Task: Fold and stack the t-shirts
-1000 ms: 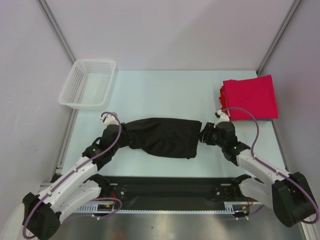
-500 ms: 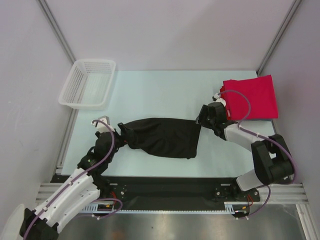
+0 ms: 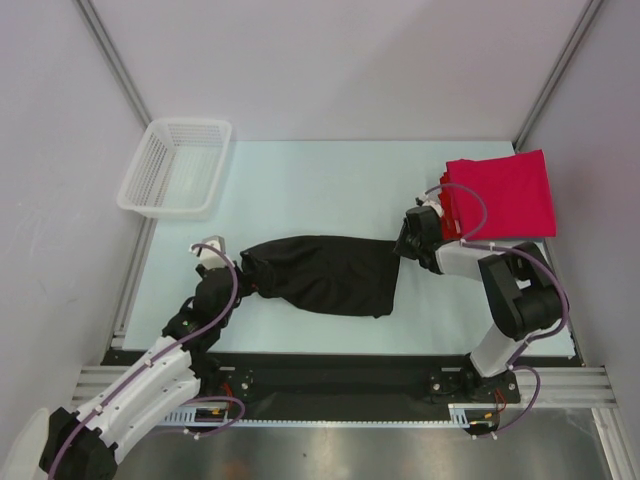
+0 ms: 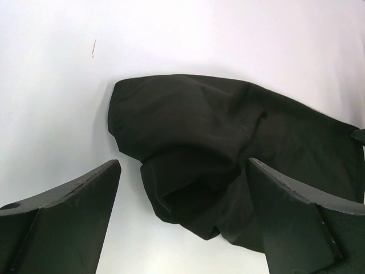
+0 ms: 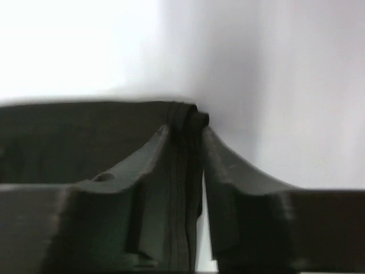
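A black t-shirt (image 3: 330,272) lies bunched lengthwise across the middle of the table. My right gripper (image 3: 405,243) is shut on its right edge; the right wrist view shows the folded cloth (image 5: 68,137) pinched between the fingers (image 5: 185,123). My left gripper (image 3: 238,272) is open at the shirt's left end. In the left wrist view the rumpled end (image 4: 199,120) lies just ahead of the spread fingers (image 4: 183,165), not gripped. A stack of folded red t-shirts (image 3: 503,192) sits at the far right, just beyond my right gripper.
A white mesh basket (image 3: 175,165) stands at the far left of the table. The right arm is folded back tightly near the red stack. Metal frame posts and walls close in the back corners.
My right gripper has moved away from the near edge toward the red stack, but the shirt's right edge has stayed in place. My left arm has drawn back slightly toward the near edge.
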### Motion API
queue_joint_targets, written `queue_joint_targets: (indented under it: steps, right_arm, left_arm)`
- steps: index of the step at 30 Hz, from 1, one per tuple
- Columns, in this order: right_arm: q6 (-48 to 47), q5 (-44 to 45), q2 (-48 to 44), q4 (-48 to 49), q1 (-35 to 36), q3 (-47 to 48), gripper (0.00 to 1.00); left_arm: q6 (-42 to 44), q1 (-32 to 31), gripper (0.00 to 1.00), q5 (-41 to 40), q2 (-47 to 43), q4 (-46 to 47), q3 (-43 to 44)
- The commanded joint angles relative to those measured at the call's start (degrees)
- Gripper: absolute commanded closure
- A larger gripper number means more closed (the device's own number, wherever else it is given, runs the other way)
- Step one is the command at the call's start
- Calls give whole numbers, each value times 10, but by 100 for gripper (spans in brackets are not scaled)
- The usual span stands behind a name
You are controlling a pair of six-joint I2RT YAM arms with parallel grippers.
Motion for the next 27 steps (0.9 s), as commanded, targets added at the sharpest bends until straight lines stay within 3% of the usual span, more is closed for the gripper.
queue_joint_targets:
  steps: [1,4,7,12,15,17,20,21,25,27]
  right_arm:
    - [-8,5,24,16,5,38,83]
    - [-29,2,26,4,18,52,100]
    - [-71,60,-16,21,57,43,100]
    - [-244,207,-115,68,244,30,100]
    - [-287,241,-220,201,298,-67,100]
    - [-270,227,-290,244,282,-154,100]
    - [-146,254,-406,250,180,-211,100]
    - [-68,248,-438,204,100,-225,100]
    - [19,185,-454,140,-8,-239,100]
    - [13,163,-445,144,-9,-236,100]
  left_arm:
    - [30,0,4,-2,1,37,1]
    - [42,1,4,-5,6,38,-2]
    - [47,0,5,-8,10,39,1]
    - [51,0,6,-25,-5,39,-3]
    - [49,0,6,-30,-22,38,-10]
    - [48,0,6,-32,-32,39,-14]
    - [46,0,6,-36,-38,39,-18]
    - [45,0,5,-35,-38,38,-20]
    - [48,0,5,-30,-19,67,-22]
    - [49,1,4,-24,3,70,-17]
